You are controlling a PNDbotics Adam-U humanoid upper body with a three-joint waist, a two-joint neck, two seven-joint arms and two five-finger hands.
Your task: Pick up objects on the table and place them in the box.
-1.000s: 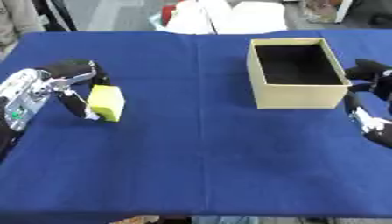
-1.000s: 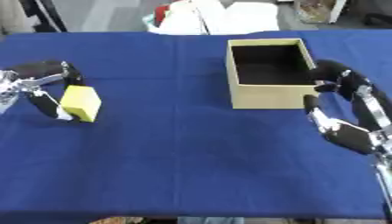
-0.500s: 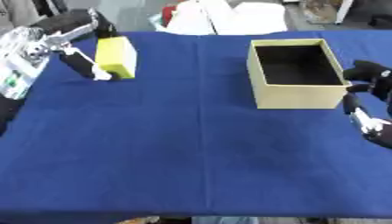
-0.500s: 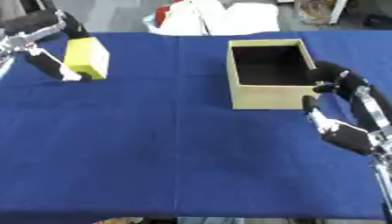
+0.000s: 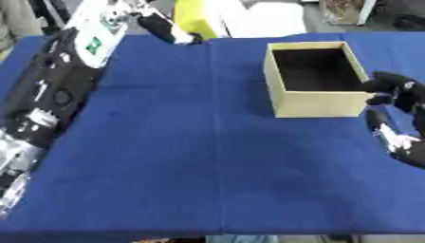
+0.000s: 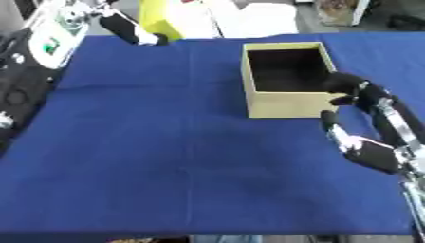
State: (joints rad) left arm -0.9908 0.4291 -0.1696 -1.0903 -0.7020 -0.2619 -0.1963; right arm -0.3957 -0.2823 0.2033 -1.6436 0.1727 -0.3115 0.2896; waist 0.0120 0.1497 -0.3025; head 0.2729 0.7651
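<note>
One yellow block (image 5: 198, 18) pinched in left hand (image 5: 162, 26) | right hand (image 6: 365, 118) apparently relaxed open beside box (image 5: 315, 78)

Table (image 5: 166, 156) covered edge to edge in a dark blue cloth (image 6: 166, 142), faint fold crease running front to back near centre. Directly on it: one open tan cardboard box (image 5: 317, 78), upright, right of centre toward the far side, dark interior, nothing visible inside.
</note>
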